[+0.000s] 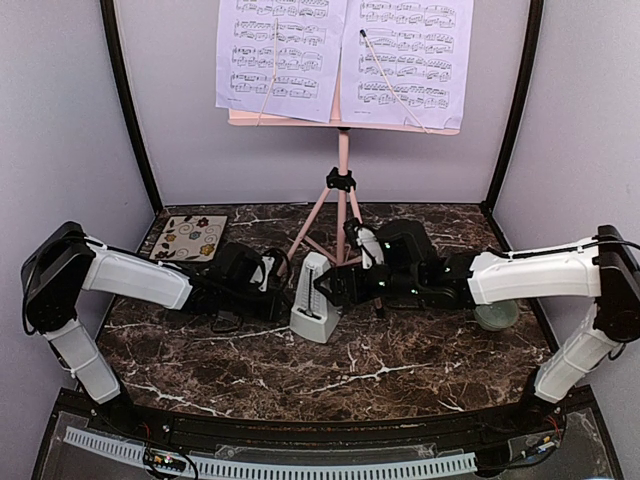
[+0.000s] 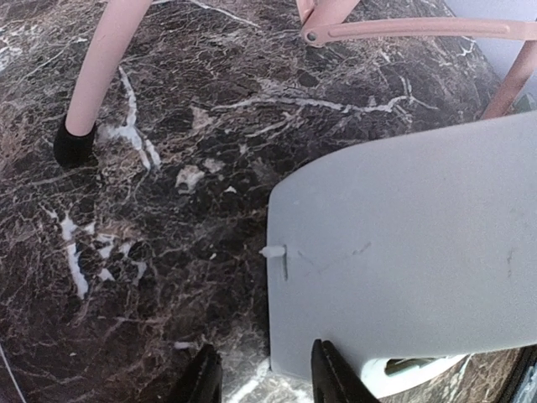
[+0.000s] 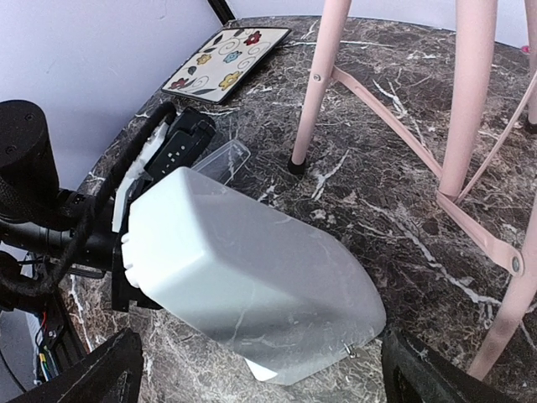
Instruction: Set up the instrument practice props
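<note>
Right wrist view: metronome point(image 3: 252, 285) between right gripper's point(image 3: 264, 374) wide-spread jaws; left gripper's point(image 2: 268, 379) part-open jaws straddle its edge.

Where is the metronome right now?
In the top view the metronome stands mid-table, just in front of the legs of the pink music stand, between the left gripper and the right gripper.

left arm point(image 1: 135, 278) and right arm point(image 1: 530, 277): white shells, black joints and wrists, thin black cables, black jaws.
</note>
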Controlling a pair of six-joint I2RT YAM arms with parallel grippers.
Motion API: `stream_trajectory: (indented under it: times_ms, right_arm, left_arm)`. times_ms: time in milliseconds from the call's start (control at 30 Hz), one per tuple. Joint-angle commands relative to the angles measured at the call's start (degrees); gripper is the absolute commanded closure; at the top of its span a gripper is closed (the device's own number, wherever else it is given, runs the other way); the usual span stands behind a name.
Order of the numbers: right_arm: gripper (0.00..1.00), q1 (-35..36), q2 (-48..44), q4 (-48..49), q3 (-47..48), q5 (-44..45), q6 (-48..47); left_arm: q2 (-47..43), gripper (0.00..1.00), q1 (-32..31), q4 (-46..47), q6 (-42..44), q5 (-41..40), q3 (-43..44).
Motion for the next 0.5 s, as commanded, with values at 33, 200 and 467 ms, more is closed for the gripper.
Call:
stream_trajectory:
  times_ms: [33,200,467]
  right_arm:
    - [0.00,0.38,-2.90,0.70,-1.89,2.11,0.92]
    - [0.02,0.44,-3.15,0.65,-2.13,2.85,1.08]
    - [0.17,0.46,-4.19,0.59,-3.04,5.57,0.75]
  left_arm:
    - [0.20,0.62,-1.76,5.34,-2.02,6.16,0.15]
    - [1.58,0.63,-3.08,8.27,-2.31,8.84,0.81]
    - [1.40,0.63,-3.10,9.07,-2.44,8.62,0.91]
